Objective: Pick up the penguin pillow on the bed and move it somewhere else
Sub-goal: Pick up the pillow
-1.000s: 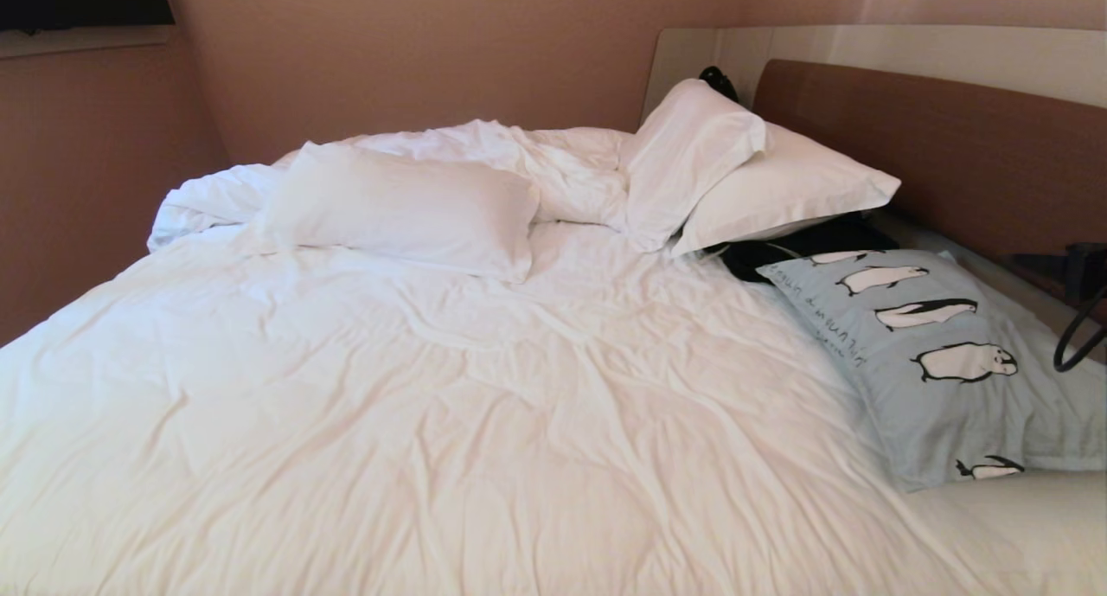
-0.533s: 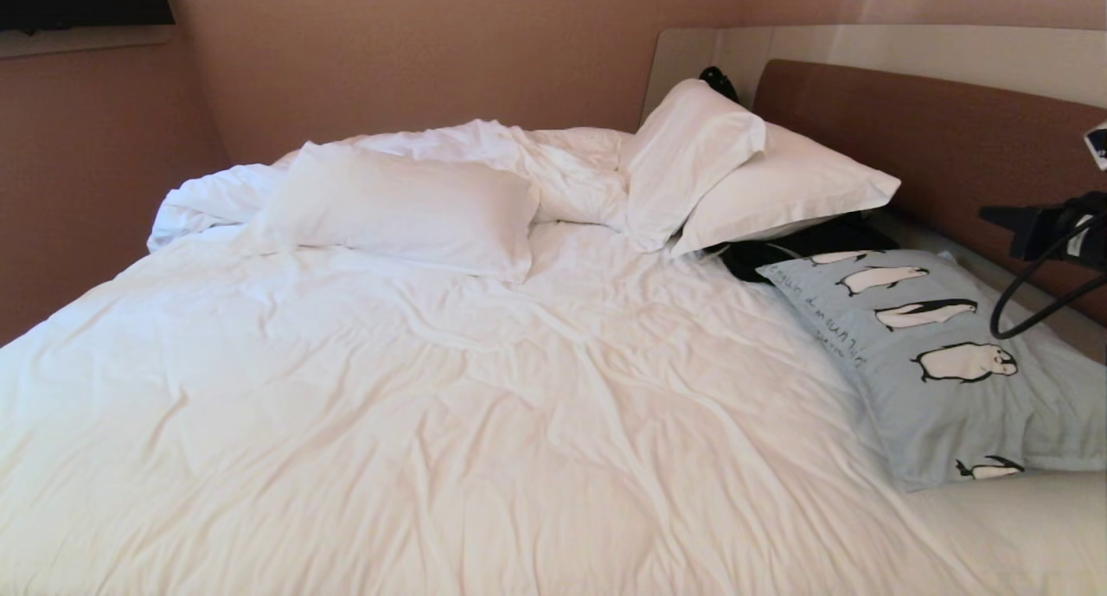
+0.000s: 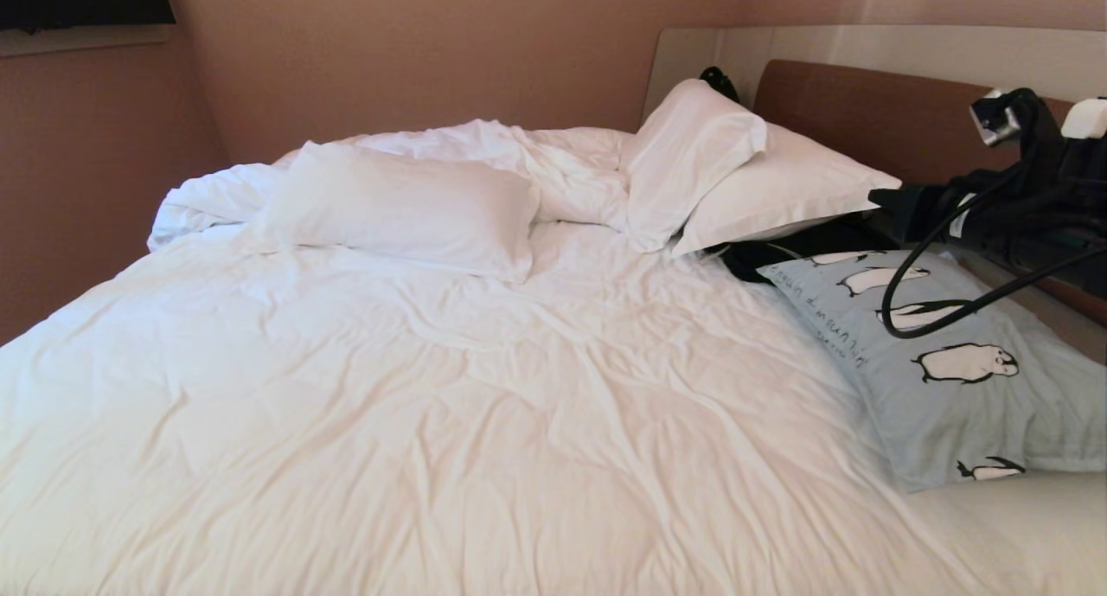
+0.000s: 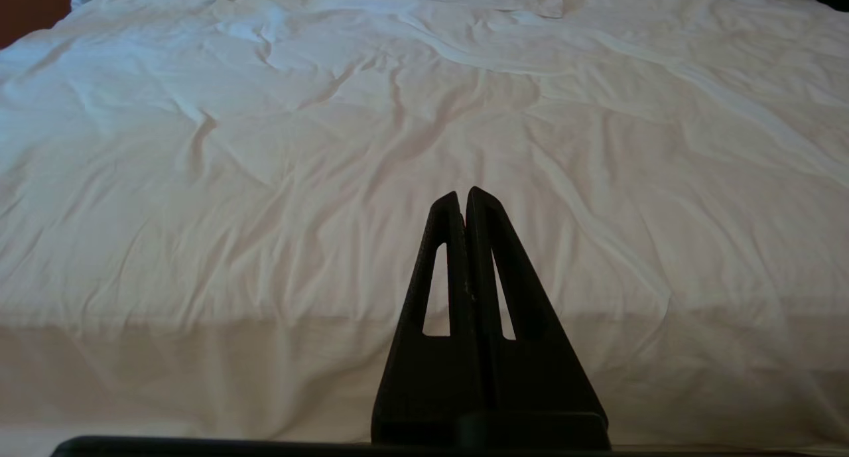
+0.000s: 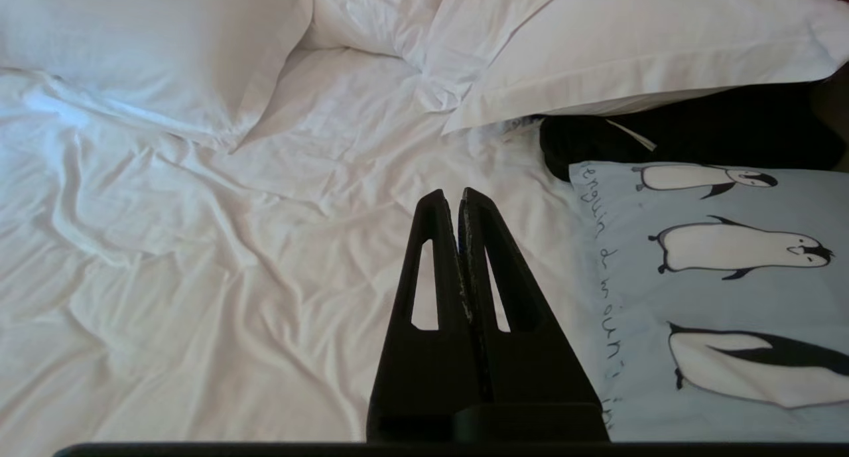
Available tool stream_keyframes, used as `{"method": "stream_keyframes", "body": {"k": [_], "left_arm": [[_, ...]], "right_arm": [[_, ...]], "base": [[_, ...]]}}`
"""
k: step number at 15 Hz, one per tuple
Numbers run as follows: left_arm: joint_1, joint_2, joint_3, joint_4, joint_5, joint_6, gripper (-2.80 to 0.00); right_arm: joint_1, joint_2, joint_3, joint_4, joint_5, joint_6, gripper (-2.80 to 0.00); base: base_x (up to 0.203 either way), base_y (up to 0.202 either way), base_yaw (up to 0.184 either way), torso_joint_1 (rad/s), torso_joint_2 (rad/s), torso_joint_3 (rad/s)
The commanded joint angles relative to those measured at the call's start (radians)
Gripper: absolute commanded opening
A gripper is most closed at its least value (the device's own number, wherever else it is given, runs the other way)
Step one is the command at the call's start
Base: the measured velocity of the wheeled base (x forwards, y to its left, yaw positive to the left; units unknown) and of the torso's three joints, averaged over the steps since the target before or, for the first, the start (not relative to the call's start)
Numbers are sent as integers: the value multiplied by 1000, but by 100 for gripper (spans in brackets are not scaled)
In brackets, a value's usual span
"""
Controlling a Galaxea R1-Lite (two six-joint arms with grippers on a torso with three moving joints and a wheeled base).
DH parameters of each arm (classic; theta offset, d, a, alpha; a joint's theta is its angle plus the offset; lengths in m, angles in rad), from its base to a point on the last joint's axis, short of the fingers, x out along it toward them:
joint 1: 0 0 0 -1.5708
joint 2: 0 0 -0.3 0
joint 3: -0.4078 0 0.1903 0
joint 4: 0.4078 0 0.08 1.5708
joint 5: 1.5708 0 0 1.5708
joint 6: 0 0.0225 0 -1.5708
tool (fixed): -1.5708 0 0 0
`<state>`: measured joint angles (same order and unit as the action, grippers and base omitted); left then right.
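The penguin pillow point(image 3: 951, 388) is light blue with black-and-white penguins and lies on the right side of the bed point(image 3: 432, 406), near the headboard. My right gripper point(image 3: 875, 201) reaches in from the right and hangs above the pillow's far end. In the right wrist view the right gripper point(image 5: 457, 195) is shut and empty, over the white duvet just beside the penguin pillow point(image 5: 716, 278). In the left wrist view my left gripper point(image 4: 463, 193) is shut and empty, low at the near edge of the bed point(image 4: 265, 178).
Three white pillows point(image 3: 406, 207) point(image 3: 683, 155) point(image 3: 787, 185) lie toward the head of the bed. A black garment point(image 3: 778, 252) sits between the penguin pillow and the white pillows. The brown headboard point(image 3: 891, 137) runs behind. A black cable point(image 3: 917, 319) droops from the right arm across the penguin pillow.
My right arm has swung in from the right edge of the head view and moved left, now above the penguin pillow's far end. The pillow and bedding have not moved.
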<state>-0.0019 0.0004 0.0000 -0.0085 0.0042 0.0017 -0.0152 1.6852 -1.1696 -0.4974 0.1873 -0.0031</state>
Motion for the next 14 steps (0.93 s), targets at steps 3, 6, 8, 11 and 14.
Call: {"method": "stream_keyframes", "body": {"k": [3, 6, 8, 11, 14], "left_arm": [[0, 0, 0, -1, -1, 0, -280], [0, 0, 0, -1, -1, 0, -280], [0, 0, 0, -1, -1, 0, -280], [0, 0, 0, -1, -1, 0, -280], [0, 0, 0, -1, -1, 0, -280]], "right_arm": [[90, -234, 92, 28, -204, 5, -280], [129, -431, 137, 136, -208, 4, -280], [138, -532, 153, 234, -254, 6, -280], [140, -685, 237, 276, -350, 4, -280], [138, -929, 402, 282, -406, 2, -280]], "base": [[0, 0, 0, 0, 0, 0], [0, 0, 0, 0, 0, 0], [0, 0, 0, 0, 0, 0], [0, 0, 0, 0, 0, 0], [0, 0, 0, 0, 0, 0]]}}
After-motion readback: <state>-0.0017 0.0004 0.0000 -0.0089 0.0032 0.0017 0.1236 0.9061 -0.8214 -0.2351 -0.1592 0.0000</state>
